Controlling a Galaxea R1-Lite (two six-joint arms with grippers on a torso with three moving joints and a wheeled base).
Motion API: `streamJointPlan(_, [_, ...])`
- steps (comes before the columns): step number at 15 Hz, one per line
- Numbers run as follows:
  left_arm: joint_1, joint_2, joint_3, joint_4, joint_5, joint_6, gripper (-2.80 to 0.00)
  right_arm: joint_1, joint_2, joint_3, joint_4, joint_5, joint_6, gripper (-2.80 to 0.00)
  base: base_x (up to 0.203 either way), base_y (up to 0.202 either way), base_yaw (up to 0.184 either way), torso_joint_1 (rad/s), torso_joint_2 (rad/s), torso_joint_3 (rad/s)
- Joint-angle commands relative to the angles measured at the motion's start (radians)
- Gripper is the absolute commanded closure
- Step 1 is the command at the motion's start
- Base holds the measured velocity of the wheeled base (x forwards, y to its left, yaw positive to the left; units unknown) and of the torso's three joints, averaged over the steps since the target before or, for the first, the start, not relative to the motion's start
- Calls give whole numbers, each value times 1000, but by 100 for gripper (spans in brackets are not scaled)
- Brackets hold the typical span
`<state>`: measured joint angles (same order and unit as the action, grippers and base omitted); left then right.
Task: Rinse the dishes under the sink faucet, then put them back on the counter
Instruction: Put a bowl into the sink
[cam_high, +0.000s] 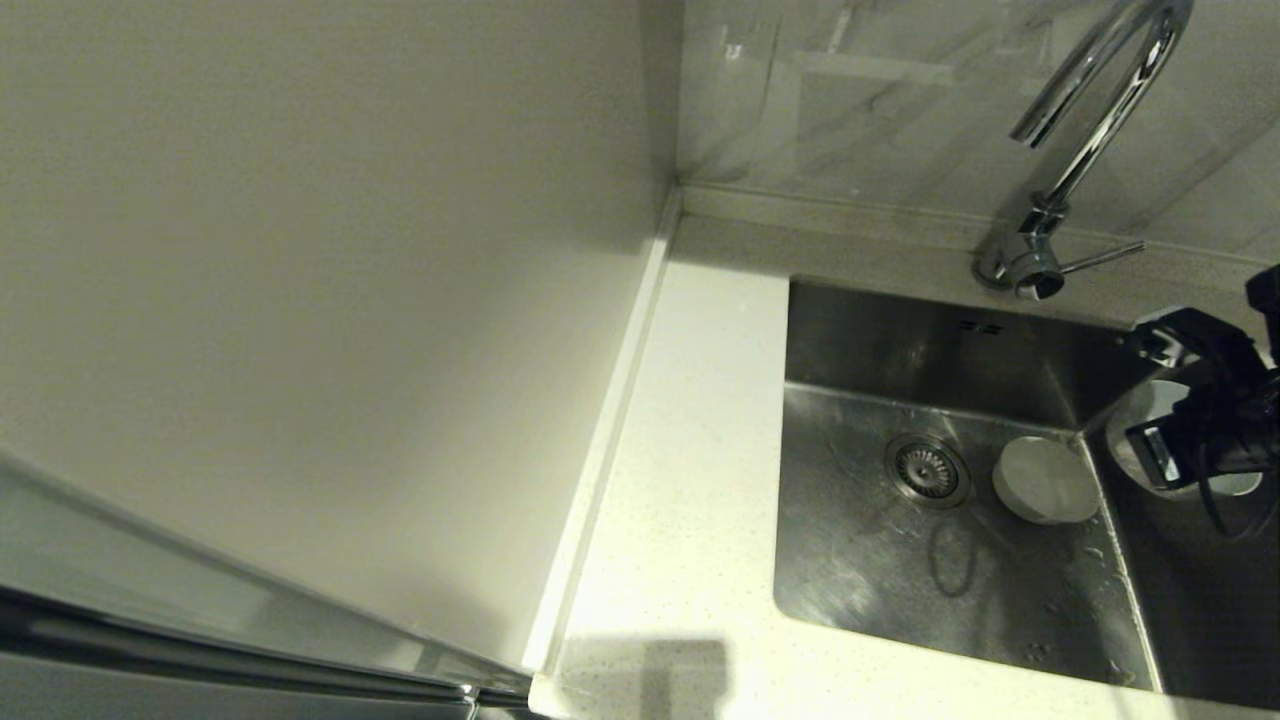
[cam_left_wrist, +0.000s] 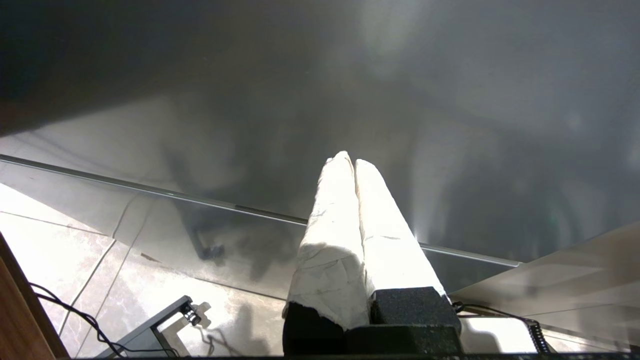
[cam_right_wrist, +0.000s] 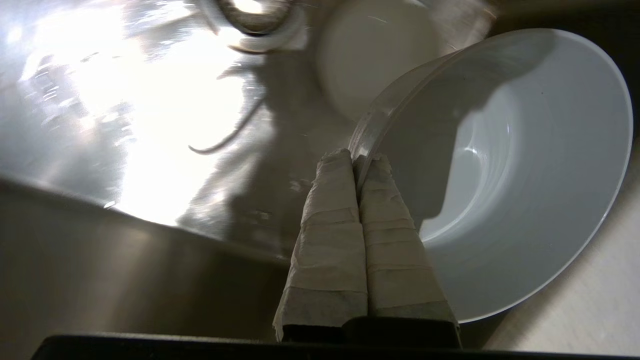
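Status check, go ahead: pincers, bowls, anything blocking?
Right pincer shut on pale blue-grey bowl at the sink's right edge. Left pincer shut, parked off-scene. Second bowl upside down beside the drain strainer. Nothing blocking.

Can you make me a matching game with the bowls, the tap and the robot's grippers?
Things:
1. blue-grey bowl
2. pale bowl
3. faucet
4. left gripper

Places or states:
A. lying on the sink floor beside the drain strainer
B. shut on nothing, away from the sink
C. tilted, its rim pinched by the right gripper
D. standing on the counter behind the basin

Pairs: 1-C, 2-A, 3-D, 4-B
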<state>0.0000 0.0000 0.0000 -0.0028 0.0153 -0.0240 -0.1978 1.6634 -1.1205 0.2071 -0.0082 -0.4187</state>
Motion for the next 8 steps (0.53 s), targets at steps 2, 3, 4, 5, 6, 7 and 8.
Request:
streamJointPlan(2, [0, -3, 0, 0, 0, -1, 0, 170, 30, 21, 0, -66, -9, 0, 0, 0, 0, 0, 0, 0])
streamJointPlan(3, [-1, -3, 0, 0, 0, -1, 0, 222, 49, 31, -1, -88, -10, 0, 0, 0, 0, 0, 0, 0])
streamJointPlan(4, [0, -3, 0, 0, 0, -1, 0, 272, 75, 38, -1, -102, -11, 0, 0, 0, 0, 0, 0, 0])
streamJointPlan(5, [0, -3, 0, 0, 1, -1, 0, 312, 105, 39, -1, -114, -13, 0, 0, 0, 0, 0, 0, 0])
streamJointPlan(6, [-1, -3, 0, 0, 0, -1, 0, 349, 139, 36, -4, -128, -13, 0, 0, 0, 0, 0, 0, 0])
streamJointPlan(7, [0, -3, 0, 0, 0, -1, 0, 373, 173, 33, -13, -138, -14, 0, 0, 0, 0, 0, 0, 0])
streamJointPlan(8, [0, -3, 0, 0, 0, -1, 0, 386, 204, 28, -27, -142, -14, 0, 0, 0, 0, 0, 0, 0])
